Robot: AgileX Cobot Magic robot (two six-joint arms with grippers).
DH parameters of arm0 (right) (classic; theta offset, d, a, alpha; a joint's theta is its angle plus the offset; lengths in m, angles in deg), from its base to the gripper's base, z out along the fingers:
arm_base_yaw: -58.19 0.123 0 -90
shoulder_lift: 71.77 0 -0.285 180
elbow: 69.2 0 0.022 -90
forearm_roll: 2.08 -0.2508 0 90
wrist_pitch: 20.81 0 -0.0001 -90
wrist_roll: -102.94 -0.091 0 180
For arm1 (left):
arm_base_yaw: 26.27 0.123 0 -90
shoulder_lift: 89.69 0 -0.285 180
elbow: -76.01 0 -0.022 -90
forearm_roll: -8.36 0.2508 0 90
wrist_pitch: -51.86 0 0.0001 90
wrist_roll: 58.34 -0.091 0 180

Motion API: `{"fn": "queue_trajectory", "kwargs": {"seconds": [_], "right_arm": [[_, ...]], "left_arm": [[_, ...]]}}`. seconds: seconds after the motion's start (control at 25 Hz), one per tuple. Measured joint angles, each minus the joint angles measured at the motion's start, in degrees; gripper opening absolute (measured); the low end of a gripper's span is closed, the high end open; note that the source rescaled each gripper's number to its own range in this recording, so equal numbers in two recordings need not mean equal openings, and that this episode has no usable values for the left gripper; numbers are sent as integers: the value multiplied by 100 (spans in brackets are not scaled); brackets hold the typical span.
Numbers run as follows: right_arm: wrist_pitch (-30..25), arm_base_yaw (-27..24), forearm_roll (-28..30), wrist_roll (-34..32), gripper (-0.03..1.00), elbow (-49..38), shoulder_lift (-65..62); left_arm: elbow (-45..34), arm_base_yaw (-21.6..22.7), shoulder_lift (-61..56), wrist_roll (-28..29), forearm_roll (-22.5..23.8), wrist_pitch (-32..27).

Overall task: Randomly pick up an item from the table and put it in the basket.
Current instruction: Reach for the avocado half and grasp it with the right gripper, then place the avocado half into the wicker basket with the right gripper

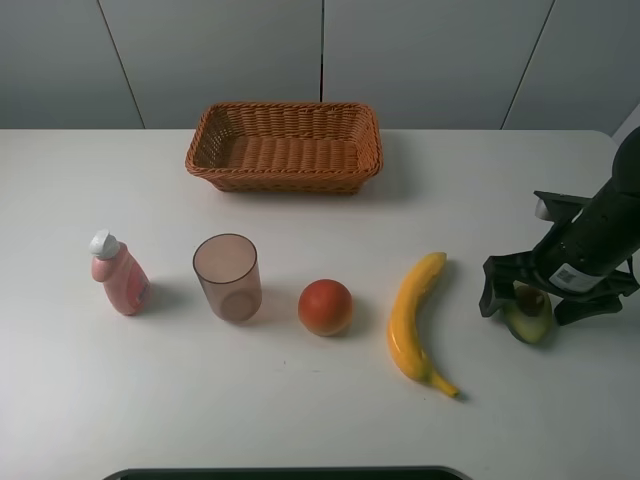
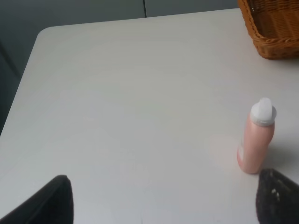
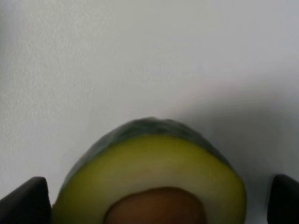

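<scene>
The halved avocado [image 1: 529, 320] lies cut side up on the white table [image 1: 150, 400] at the far right. In the right wrist view the avocado [image 3: 149, 163] fills the lower middle, brown pit showing. My right gripper [image 1: 540, 300] is open, low over the avocado, one finger on each side of it; its fingertips [image 3: 28, 200] stand apart from the skin. The brown wicker basket [image 1: 285, 150] sits at the back centre, with nothing in it. My left gripper [image 2: 163, 207] is open and empty above the table's left part, out of the exterior view.
A yellow banana [image 1: 415, 315], a round red-orange fruit [image 1: 325, 306], a translucent brownish cup [image 1: 228, 277] and a pink bottle [image 1: 118, 273] stand in a row across the middle. The bottle [image 2: 257, 140] and a basket corner [image 2: 273, 28] show in the left wrist view.
</scene>
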Motion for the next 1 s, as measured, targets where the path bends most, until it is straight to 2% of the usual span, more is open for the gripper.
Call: {"fn": "queue_trajectory", "kwargs": {"seconds": [0.04,0.08,0.12,0.16,0.4,0.52,0.76,1.0], "right_arm": [[15,0,0,0,90,0,8],[39,0,0,0,68,0,8],[53,0,0,10,41,0,8],[53,0,-4,10,2,0,8],[33,0,-4,10,0,35,8],[-188,0,-4,10,0,333,-90],[-490,88,8,71,0,1658,-878],[-407,768,8,399,0,3406,-1039]], "left_arm": [[0,0,0,0,0,0],[0,0,0,0,0,0],[0,0,0,0,0,0],[0,0,0,0,0,0],[0,0,0,0,0,0],[0,0,0,0,0,0],[0,0,0,0,0,0],[0,0,0,0,0,0]]}}
